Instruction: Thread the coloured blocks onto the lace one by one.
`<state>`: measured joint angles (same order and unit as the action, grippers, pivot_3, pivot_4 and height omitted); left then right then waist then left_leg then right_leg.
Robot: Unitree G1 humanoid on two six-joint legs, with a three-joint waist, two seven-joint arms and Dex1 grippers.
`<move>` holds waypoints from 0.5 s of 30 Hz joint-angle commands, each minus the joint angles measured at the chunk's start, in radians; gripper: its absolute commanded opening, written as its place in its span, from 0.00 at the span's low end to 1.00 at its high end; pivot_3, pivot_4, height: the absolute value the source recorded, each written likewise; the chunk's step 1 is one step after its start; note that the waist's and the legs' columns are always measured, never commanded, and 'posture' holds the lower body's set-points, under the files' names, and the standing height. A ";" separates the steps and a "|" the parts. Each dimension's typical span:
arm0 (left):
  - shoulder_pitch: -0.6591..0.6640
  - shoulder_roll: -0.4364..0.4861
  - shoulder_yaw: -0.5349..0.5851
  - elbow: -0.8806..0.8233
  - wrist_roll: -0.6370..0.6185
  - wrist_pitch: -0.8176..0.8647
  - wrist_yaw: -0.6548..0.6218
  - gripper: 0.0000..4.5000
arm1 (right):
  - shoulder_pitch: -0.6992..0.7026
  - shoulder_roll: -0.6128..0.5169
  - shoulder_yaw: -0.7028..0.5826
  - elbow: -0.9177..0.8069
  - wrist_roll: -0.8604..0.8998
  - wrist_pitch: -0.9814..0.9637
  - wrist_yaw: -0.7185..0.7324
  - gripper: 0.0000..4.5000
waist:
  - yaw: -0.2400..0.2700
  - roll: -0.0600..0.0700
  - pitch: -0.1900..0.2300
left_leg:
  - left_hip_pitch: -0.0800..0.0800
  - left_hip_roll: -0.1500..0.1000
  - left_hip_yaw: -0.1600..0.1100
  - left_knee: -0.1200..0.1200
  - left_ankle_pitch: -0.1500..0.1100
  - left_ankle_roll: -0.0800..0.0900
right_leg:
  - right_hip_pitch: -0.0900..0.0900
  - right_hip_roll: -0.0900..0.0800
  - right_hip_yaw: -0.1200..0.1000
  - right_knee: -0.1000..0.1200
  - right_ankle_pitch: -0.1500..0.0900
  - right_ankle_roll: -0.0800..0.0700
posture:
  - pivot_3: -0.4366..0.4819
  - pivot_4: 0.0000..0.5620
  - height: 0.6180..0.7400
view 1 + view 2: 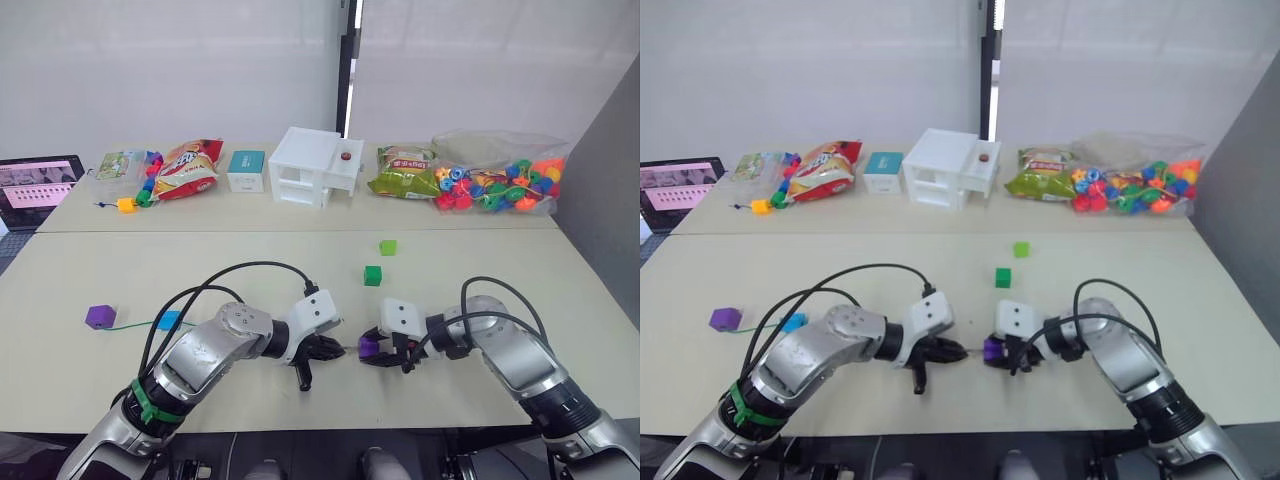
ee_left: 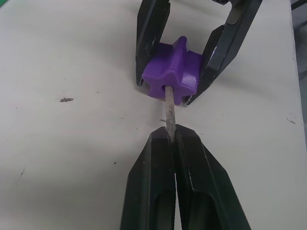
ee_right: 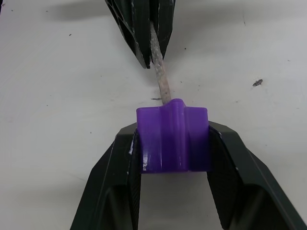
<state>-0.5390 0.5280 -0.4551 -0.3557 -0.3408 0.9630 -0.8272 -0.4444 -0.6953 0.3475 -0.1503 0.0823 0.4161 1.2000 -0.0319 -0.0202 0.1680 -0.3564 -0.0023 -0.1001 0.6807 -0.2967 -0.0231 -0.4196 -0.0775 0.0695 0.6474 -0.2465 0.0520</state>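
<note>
- My right pincer (image 3: 175, 143) squeezes a purple block (image 3: 172, 139) between its two black fingers, low over the tabletop (image 1: 480, 270) right in front of me.
- My left pincer (image 2: 171, 136) is pinched tight on the stiff grey tip (image 2: 169, 108) of the lace, and the tip pokes into the hole in the purple block.
- My wrist views show the tip going into the block. From my head, the two pincers just look like they meet nose to nose.
- From my head I see more. The thin green lace (image 1: 135, 325) runs off to my left, near a second purple block (image 1: 99, 316) and a blue block (image 1: 168, 320).
- A dark green block (image 1: 372, 275) and a light green block (image 1: 387, 246) sit apart on the tabletop, further out, past my pincers.
- On the far tabletop, a clear bag (image 1: 500, 172) on my right holds lots of round beads in many colours.
- A white box (image 1: 310, 165) like a little house sits in the middle, with a small red thing on top.
- Snack bags (image 1: 185, 170) lie on both sides of it, and a small teal and white box (image 1: 245, 170) stands by it.
</note>
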 commanded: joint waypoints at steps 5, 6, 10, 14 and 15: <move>-0.068 -0.109 -0.067 0.040 0.013 -0.095 -0.048 0.00 | -0.001 0.024 0.013 -0.030 0.009 0.014 -0.014 0.30 | 0.015 0.000 0.000 | 0.000 0.000 0.000 0.001 0.000 0.000 | 0.001 0.000 0.000 0.000 0.000 0.000 | 0.48 0.27 1.00; -0.072 -0.116 -0.071 0.045 0.016 -0.103 -0.053 0.00 | -0.002 0.027 0.013 -0.030 0.009 0.015 -0.015 0.30 | 0.016 0.000 0.000 | 0.000 0.000 0.000 0.002 0.000 0.000 | 0.001 0.000 0.000 0.000 0.000 0.000 | 0.48 0.27 1.00; -0.087 -0.134 -0.073 0.058 0.027 -0.117 -0.065 0.00 | 0.000 0.039 0.013 -0.031 0.007 0.021 -0.024 0.30 | 0.017 0.000 0.000 | 0.000 0.000 0.000 0.002 0.000 0.000 | 0.001 0.000 0.000 0.000 0.000 0.000 | 0.48 0.27 1.00; -0.082 -0.123 -0.063 0.058 0.031 -0.117 -0.083 0.00 | 0.010 0.051 0.008 -0.025 0.003 0.015 -0.028 0.30 | 0.015 0.000 0.000 | 0.000 0.000 0.000 0.002 0.000 0.000 | 0.001 0.000 0.000 0.000 0.000 0.000 | 0.48 0.27 1.00; -0.080 -0.115 -0.057 0.058 0.030 -0.118 -0.091 0.00 | 0.016 0.056 0.006 -0.021 0.007 0.007 -0.026 0.30 | 0.015 0.000 0.000 | 0.000 0.000 0.000 0.002 0.000 0.000 | 0.001 0.000 0.000 0.000 0.000 0.000 | 0.48 0.27 1.00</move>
<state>-0.5904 0.4618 -0.4907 -0.2416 -0.2739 0.8960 -0.8784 -0.4367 -0.6892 0.3215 -0.1482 0.0616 0.4447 1.1885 -0.0166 -0.0205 0.1678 -0.3561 -0.0024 -0.1001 0.6824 -0.2966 -0.0233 -0.4185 -0.0773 0.0696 0.6473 -0.2464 0.0522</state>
